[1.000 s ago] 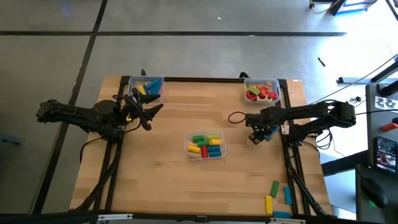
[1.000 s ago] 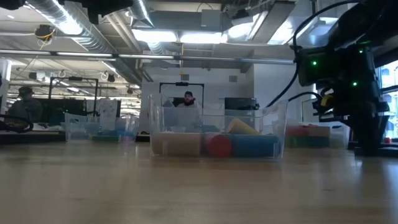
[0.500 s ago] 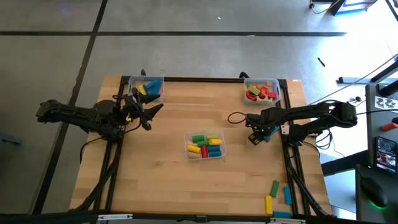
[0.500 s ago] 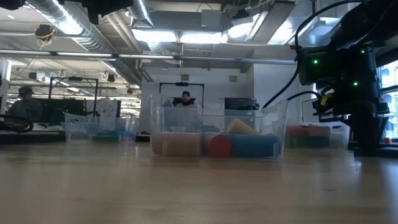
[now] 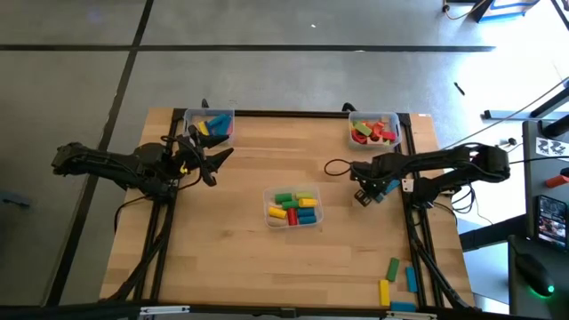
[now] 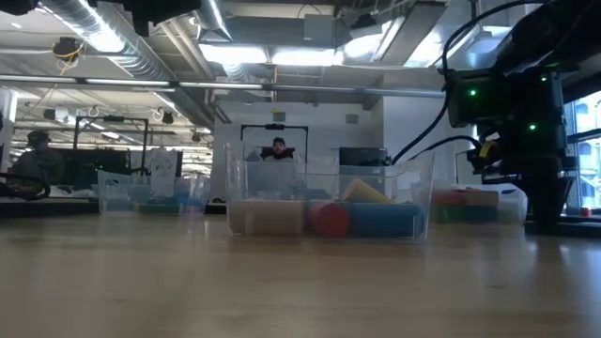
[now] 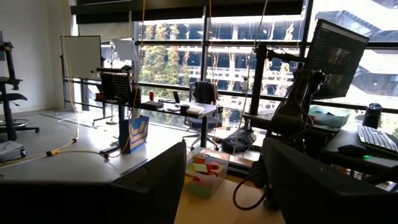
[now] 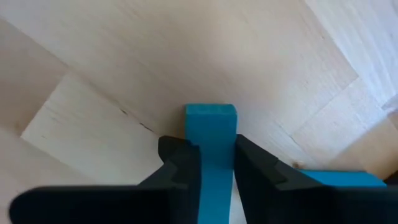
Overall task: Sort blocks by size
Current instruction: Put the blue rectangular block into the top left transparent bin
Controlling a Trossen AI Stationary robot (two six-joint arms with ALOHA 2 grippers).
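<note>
Closing on a blue block (image 8: 210,155) on the table, right gripper (image 8: 210,163) pinches it for sorting; left gripper (image 7: 221,180) idles open.

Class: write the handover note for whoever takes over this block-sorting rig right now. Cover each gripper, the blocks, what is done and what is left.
Right gripper: jaws closed on a blue block at the table's right side.
Left gripper: open, empty, waiting beside the left bin.
Done: blocks lie in the left bin and right bin.
Left: the middle bin holds mixed blocks; loose blocks lie at the near right corner.
</note>
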